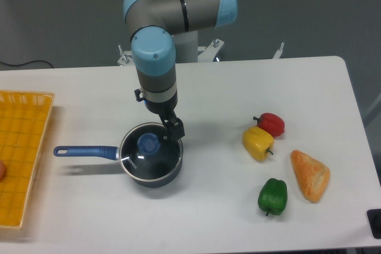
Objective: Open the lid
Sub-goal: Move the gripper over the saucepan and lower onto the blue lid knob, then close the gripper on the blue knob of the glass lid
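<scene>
The lid (156,157), clear glass with a blue knob (148,143), sits closed on the dark blue saucepan (169,175), whose long handle (84,151) points left. My gripper (158,114) hangs over the pan's back right rim, mostly hidden beneath the wrist. One black finger (176,129) shows just right of the knob, over the lid's edge. The jaws appear spread apart with nothing between them.
A yellow basket (21,153) lies at the left edge. To the right are a red pepper (271,124), a yellow pepper (258,142), a green pepper (272,196) and a piece of bread (309,175).
</scene>
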`<state>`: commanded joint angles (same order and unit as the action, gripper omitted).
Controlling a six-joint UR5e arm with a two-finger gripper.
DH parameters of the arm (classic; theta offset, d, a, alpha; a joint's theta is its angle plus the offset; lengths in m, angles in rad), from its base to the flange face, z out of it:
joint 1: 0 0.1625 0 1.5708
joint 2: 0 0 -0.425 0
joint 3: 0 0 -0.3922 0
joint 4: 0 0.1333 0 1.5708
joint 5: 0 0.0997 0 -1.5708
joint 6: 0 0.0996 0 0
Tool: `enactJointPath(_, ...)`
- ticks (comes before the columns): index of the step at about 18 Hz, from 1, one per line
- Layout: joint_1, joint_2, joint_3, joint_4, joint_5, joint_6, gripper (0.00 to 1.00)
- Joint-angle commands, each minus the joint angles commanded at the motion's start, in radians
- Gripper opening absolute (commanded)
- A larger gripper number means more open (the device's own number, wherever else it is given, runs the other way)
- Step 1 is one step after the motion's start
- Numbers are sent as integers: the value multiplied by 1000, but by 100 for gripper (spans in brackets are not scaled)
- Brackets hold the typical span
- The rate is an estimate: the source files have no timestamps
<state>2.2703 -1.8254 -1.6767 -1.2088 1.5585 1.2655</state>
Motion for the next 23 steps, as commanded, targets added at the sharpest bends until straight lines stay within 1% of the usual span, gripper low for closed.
enactJointPath(2, -17, -9, 6, 0, 9, -5, 99)
enactJointPath(4, -37, -28, 21, 9, 41, 0, 99)
enactJointPath(9, -43, -71, 67, 12, 46, 2, 99)
enactJointPath(16, -57, -107, 77, 12, 57, 2, 99)
enactJointPath(23, -63, -121, 78, 15, 74, 0, 100)
